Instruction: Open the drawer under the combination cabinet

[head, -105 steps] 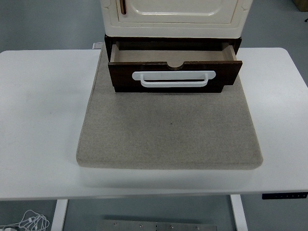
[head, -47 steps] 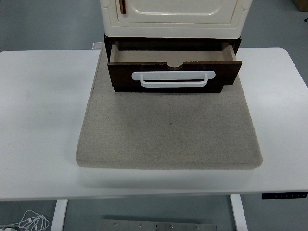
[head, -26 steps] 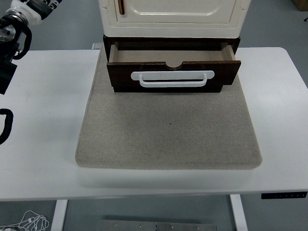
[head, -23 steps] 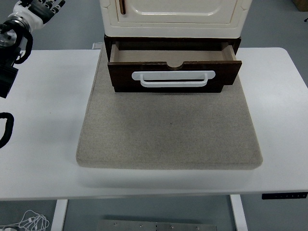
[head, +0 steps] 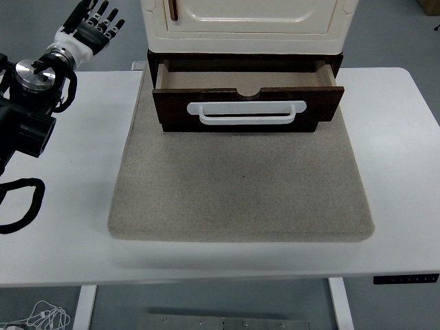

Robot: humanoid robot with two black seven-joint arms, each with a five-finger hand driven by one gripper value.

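My left arm was out of the frame two seconds ago; it has since come in from the left edge and pushed further right and slightly down. My left hand now sits in the upper left corner, fingers spread, nearer the cabinet.

Your left arm reaches in from the left edge — left hand raised, fingers spread, apparently empty; its palm isn't clear.

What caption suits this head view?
Left hand raised open beside the cabinet, its drawer already pulled out.
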